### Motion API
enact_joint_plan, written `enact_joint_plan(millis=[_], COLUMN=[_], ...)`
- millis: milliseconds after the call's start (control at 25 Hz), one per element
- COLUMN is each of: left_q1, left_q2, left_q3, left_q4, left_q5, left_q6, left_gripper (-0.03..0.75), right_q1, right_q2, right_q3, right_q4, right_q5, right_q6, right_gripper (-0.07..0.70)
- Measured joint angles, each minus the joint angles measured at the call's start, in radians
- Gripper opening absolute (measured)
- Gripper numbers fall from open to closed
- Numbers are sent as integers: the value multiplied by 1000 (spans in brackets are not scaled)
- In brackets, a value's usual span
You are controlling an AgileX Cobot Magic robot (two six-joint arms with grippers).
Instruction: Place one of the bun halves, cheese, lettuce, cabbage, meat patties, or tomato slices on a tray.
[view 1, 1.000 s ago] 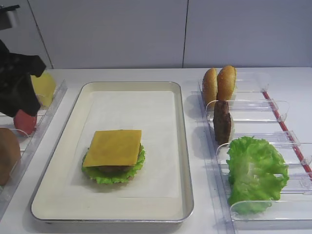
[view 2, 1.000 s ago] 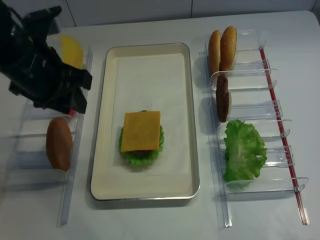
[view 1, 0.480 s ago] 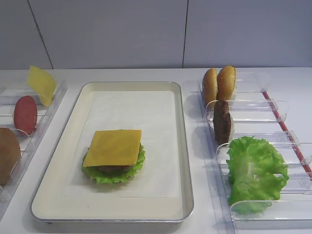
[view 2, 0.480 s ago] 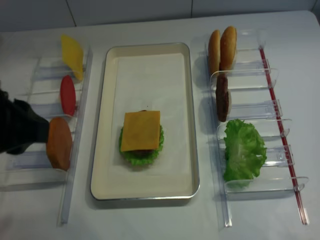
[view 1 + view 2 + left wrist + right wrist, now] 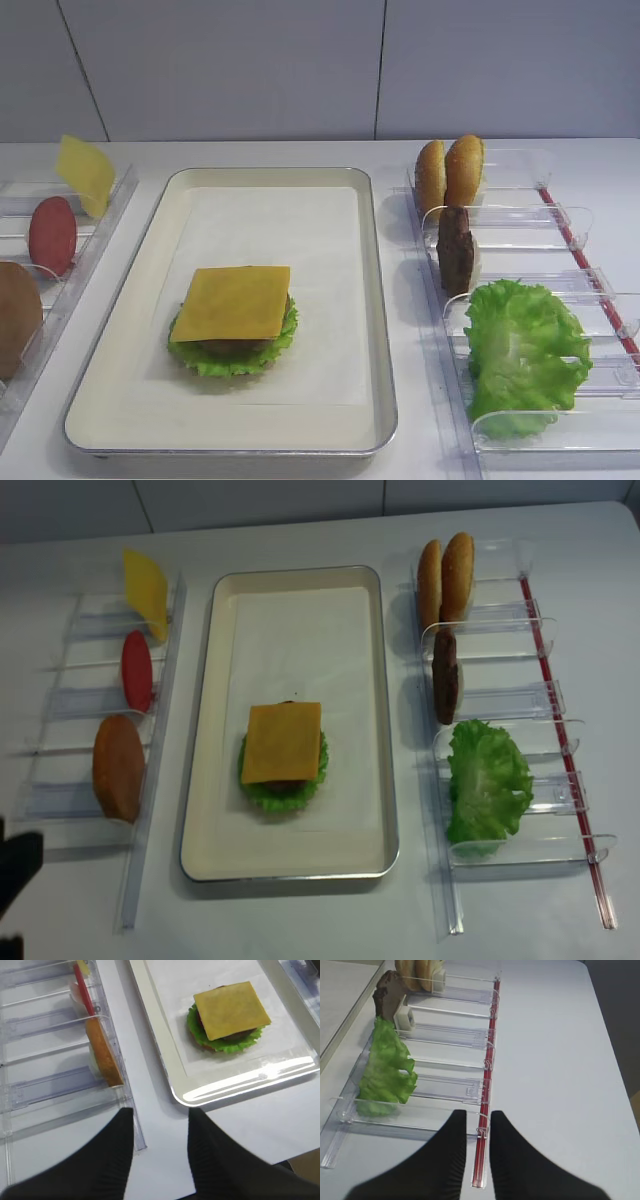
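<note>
The cream tray (image 5: 378,300) holds a stack: a cheese slice (image 5: 232,302) on a patty and lettuce (image 5: 205,360). In the left rack stand a second cheese slice (image 5: 85,172), a tomato slice (image 5: 52,235) and a bun half (image 5: 15,315). The right rack carries two bun halves (image 5: 450,170), a meat patty (image 5: 457,250) and lettuce (image 5: 525,350). No cabbage is in view. My left gripper (image 5: 161,1111) is open and empty, at the near-left corner. My right gripper (image 5: 477,1114) is partly open and empty, in front of the right rack's near end.
The clear plastic racks (image 5: 160,710) (image 5: 500,615) flank the tray on both sides. A red strip (image 5: 487,1090) runs along the right rack's outer edge. Part of the left arm (image 5: 12,865) shows at the near-left corner in the overhead view.
The left arm has pulled back from over the tomato slice in the left rack towards the near-left corner, empty. The tomato slice stays in its rack. The right gripper has not moved.
</note>
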Motion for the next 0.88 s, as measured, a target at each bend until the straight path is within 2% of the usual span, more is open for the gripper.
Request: enact_joint_plan(millis=[240,600,800,880], left_q1=[0,0,0,0], left_q2=[-184,-444,-466,-466], left_q3=[105,193,257,291], left_q4=[3,14,14,14], left_q5=[3,13,17,3], left_q6=[31,60,64,65], left_gripper=[246,246,244,243], right_q1=[0,0,0,0], right_q2=[0,0,0,0], right_q3=[0,0,0,0], right_q4=[0,0,0,0], right_q5=[0,0,0,0], right_q6=[0,0,-2,-2], right_gripper=[156,149,149,149])
